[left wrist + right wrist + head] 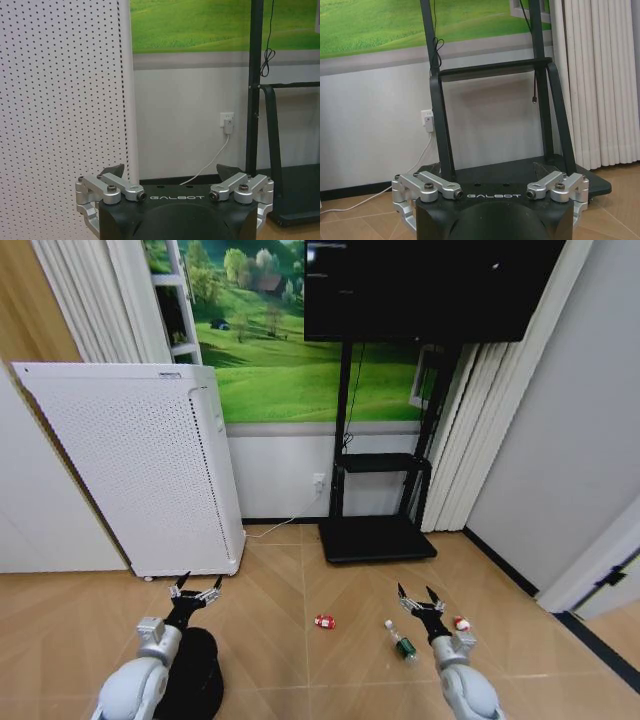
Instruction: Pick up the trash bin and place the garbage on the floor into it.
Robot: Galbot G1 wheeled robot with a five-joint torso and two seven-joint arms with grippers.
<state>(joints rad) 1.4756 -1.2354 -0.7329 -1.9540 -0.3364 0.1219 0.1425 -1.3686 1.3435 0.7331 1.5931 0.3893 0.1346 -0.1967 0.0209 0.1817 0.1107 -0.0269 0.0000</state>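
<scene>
Head view tells me nothing is done yet: my left gripper (pixel 196 591) hangs spread and empty above the trash bin (pixel 193 672) at near left, my right gripper (pixel 417 598) gapes empty, and the garbage (pixel 324 621) lies on the floor (pixel 280 660).

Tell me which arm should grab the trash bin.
Left, probably. The left gripper hangs open just above the trash bin, which stands under that arm. The right gripper, also open, is across the floor by the green bottle.
</scene>
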